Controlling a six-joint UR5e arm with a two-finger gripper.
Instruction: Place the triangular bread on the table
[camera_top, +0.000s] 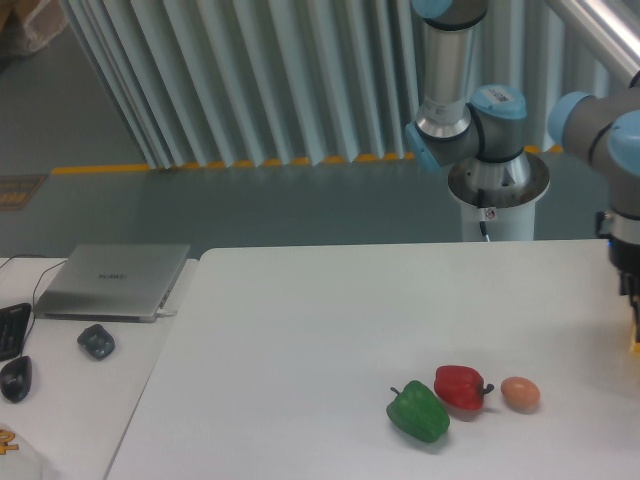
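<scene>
White surface: the bench (300, 330) takes up most of the view; I use the red pepper (460, 386) as the landmark.
Row on the bench: a green pepper (418, 412) lies just left of and slightly nearer than the red pepper, and an egg (520, 393) sits just right of it – all three lie loose, apart from the arm.
Arm: the wrist (625, 210) is at the right edge of the view, well right of and above the red pepper; the rest of it is cut off.
Hand: out of frame below the wrist – I cannot tell whether it is wide, narrow or holding anything.
Triangular bread: not visible anywhere in view; only a thin yellow sliver (635, 345) shows at the right edge, right of the egg, too small to identify.
Heading and long axis of the bread: cannot be judged, since the bread is not shown.
Why the arm sits there: my guess is that it is reaching off the right side, where the bread may lie.
Task state: the bread is not yet on the bench in the visible part.
Side desk: a laptop (115, 280) and mouse (96, 341) lie far left of the red pepper.
</scene>
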